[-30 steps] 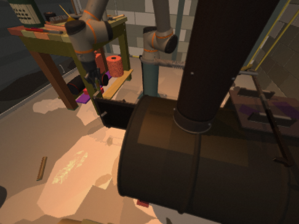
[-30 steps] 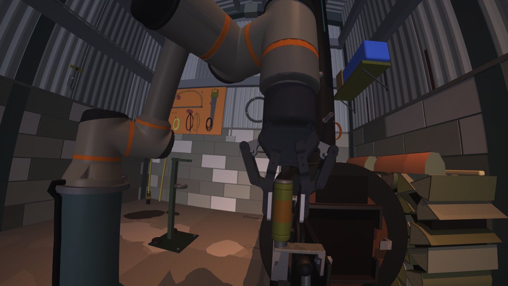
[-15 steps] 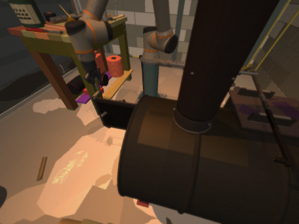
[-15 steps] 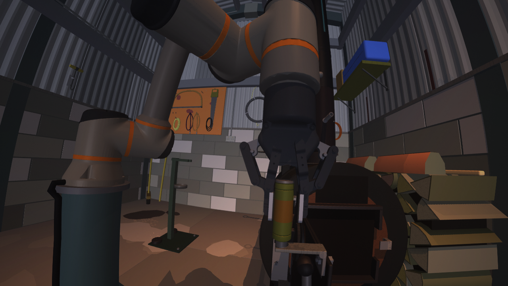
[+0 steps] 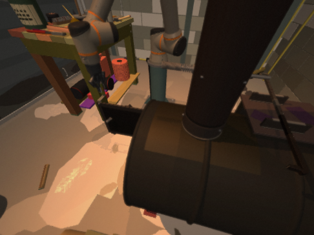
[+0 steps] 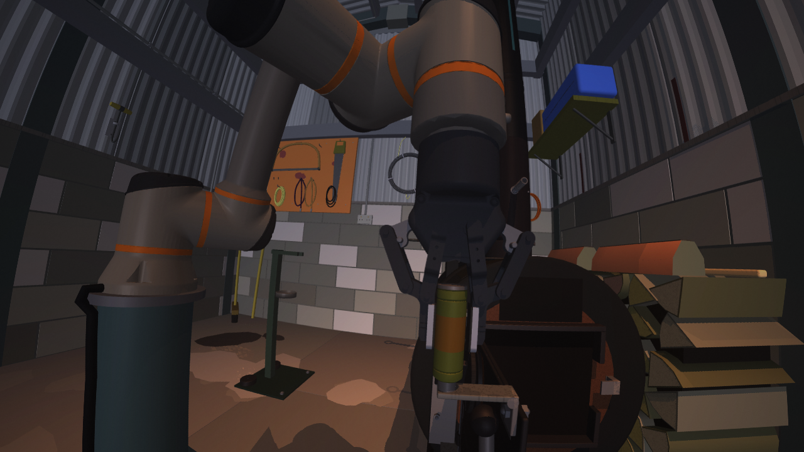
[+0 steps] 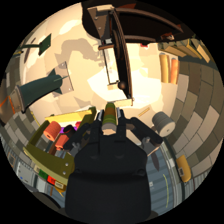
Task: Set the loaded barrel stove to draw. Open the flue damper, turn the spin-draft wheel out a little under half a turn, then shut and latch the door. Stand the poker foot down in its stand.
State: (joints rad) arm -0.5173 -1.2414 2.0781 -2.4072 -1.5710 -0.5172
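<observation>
An upright green-and-orange cylindrical handle [image 6: 450, 331] stands on a tan bracket at the top outer corner of the open stove door [image 5: 120, 118]. My gripper [image 6: 451, 329] points straight down around this handle [image 7: 109, 117], its fingers closing in on either side and not gripping it. The door [image 7: 121, 66] stands swung out from the barrel stove [image 5: 206, 168], edge-on to me. A dark knob [image 7: 122, 85] sits on the door below the bracket. The flue pipe [image 5: 226, 61] rises from the barrel. The poker [image 5: 284, 122] leans at the right of the stove. The poker stand [image 6: 274, 337] stands on the floor by the far wall.
A workbench [image 5: 68, 48] with rolls and clutter on its lower shelf stands behind my arm. My pedestal [image 6: 140, 360] is to the left. Split logs [image 6: 714, 348] are stacked right of the stove. A wood stick [image 5: 44, 176] lies on the floor.
</observation>
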